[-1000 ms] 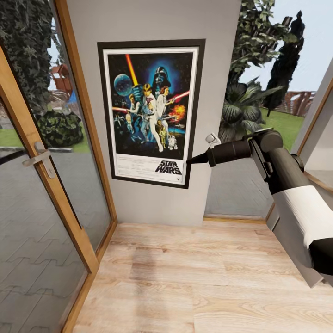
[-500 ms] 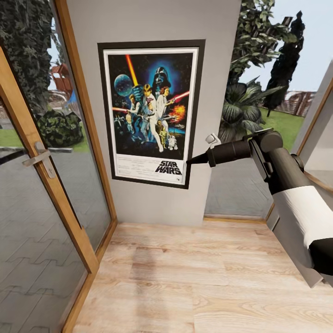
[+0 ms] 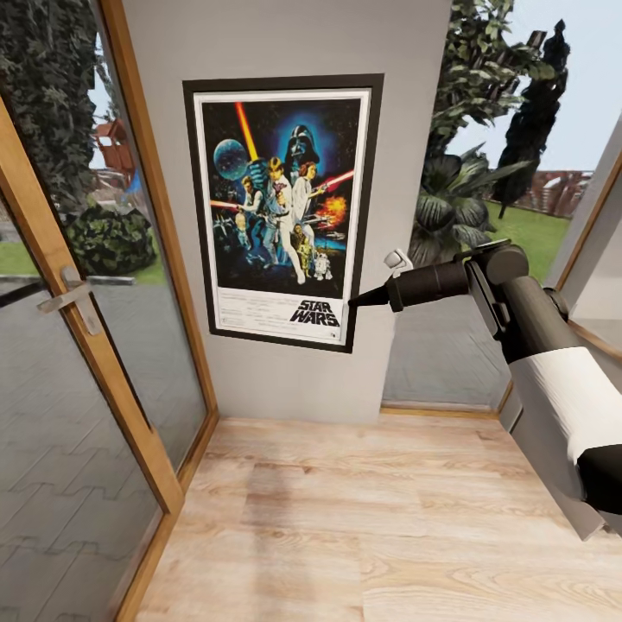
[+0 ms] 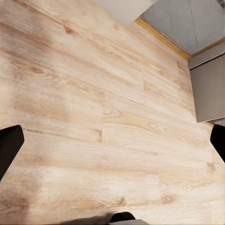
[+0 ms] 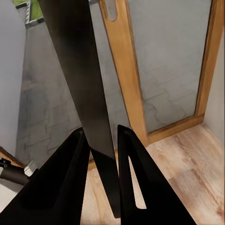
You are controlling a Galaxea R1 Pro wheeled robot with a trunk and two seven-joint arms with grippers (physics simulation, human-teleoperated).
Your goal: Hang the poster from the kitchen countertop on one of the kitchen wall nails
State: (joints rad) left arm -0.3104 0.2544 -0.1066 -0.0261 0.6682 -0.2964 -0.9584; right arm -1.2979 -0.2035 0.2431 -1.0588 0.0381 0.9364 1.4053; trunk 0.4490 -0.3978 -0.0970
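**Poster in the air, carrying step**

Poster [image 3: 283, 210] is held up in the air in front of the grey wall [image 3: 285, 39], upright, between the glass door [image 3: 78, 345] and a window. Right end effector [image 3: 356, 301] pinches its lower right frame edge; both fingers clamp the black edge in the wrist view. Left end effector [image 4: 112, 140] spread wide over the floor [image 4: 93, 93], empty. Nail not visible. Judgement: not hung yet, keep hold and carry it on to the nail.

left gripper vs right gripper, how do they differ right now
The right gripper is shut on the poster, pinching its black frame edge; the left gripper is open and holds nothing. The right gripper reaches toward the wall, while the left gripper faces the wooden floor. Both have black fingers.
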